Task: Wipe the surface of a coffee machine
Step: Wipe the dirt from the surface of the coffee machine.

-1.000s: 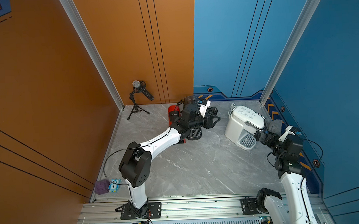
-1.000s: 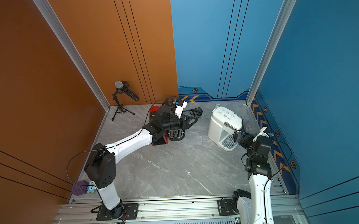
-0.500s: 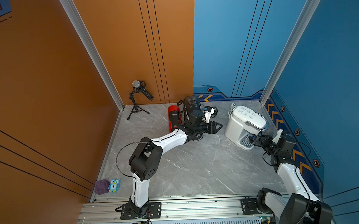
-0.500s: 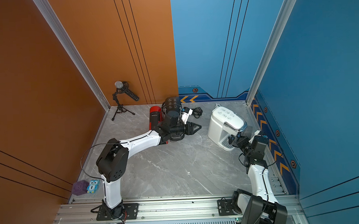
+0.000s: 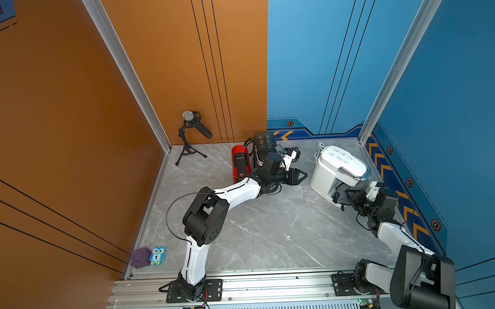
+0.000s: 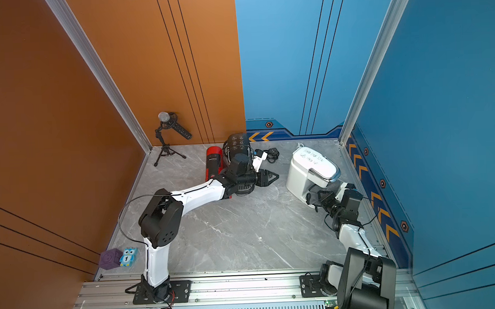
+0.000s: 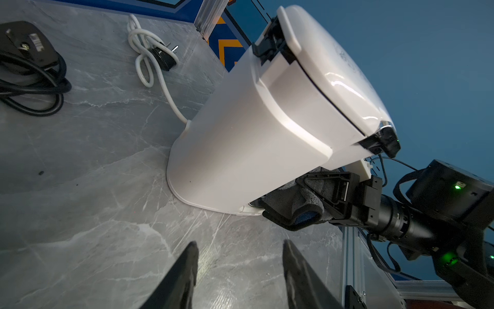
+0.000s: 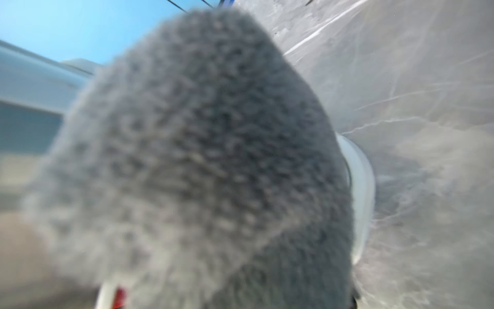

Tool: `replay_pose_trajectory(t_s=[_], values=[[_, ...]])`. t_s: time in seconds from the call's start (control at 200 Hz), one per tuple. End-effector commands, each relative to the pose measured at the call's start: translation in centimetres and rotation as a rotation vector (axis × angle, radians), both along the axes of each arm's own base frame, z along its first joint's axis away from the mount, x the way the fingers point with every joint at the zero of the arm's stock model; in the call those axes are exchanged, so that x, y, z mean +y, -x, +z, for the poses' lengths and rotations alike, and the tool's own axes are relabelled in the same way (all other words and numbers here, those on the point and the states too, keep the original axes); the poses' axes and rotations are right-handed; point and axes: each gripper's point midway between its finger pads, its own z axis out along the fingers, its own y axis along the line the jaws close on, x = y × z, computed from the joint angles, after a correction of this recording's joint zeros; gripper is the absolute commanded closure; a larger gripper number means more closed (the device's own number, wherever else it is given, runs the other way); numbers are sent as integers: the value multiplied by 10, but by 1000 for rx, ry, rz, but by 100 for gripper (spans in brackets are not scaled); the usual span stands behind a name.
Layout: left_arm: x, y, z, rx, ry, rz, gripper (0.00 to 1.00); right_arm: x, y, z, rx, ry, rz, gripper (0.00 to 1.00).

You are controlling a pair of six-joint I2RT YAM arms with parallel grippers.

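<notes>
Grey marble-patterned tabletop (image 5: 272,231) lies between orange and blue walls. The right wrist view is a little over half filled by a blurred grey cloth (image 8: 200,147), so the fingers gripping it cannot be made out there; a sliver of white plastic, a wide stretch of marble and some blurred background with blue wall show around it. In the left wrist view the right gripper (image 7: 307,198) is clamped on that cloth, which is bunched into the recess under the overhanging front of the white coffee machine (image 7: 254,139), hiding most of the recess. The left gripper (image 7: 239,248) hangs low above the tabletop, aimed at the machine's side but apart from it. Its two dark fingers (image 7: 184,273) stand moderately wide with nothing between them, and the picture's edge cuts them off. Handwritten marks cover the machine's glossy lid in both top views but are too small to read. The small print on the red cylinder (image 5: 240,164) is likewise illegible, while a blue owl toy (image 5: 157,255) beside a purple cube (image 5: 140,257) at the front left corner shows a "1". The machine stands upright near the back right corner, smooth and rounded with a chrome front trim. Its white cord (image 7: 149,61) lies looped behind it.
</notes>
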Motion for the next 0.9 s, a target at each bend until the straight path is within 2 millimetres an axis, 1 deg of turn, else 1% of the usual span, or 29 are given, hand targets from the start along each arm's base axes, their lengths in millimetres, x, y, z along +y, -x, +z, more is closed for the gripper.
replay_pose_trajectory(t_s=[0.0,0.09,0.155,0.3,0.34,0.375,0.465,0.58,0.691,0.771,0.896], values=[[-8,4,2,11,18,-33,48,27,-13,40,-175,-24,125,80],[-7,3,3,5,16,-31,48,40,-13,54,-228,-17,177,81],[-6,2,3,6,17,-28,48,45,-10,61,-252,-7,191,80],[-6,1,-1,11,13,-29,48,52,-4,71,-286,1,210,81],[-6,1,-2,15,13,-29,48,54,-3,71,-287,4,218,80],[-7,0,-3,18,13,-30,49,56,-3,68,-275,10,220,81],[-11,2,-4,25,19,-41,49,54,-2,51,-222,16,205,81],[-14,3,-8,27,14,-46,49,53,-1,33,-207,-29,168,81],[-16,3,-11,37,14,-48,48,70,-7,20,-208,-49,204,81],[-16,4,-10,39,17,-53,49,80,-16,19,-231,-76,226,81],[-12,4,-8,34,14,-46,49,91,-32,15,-246,-94,240,82]])
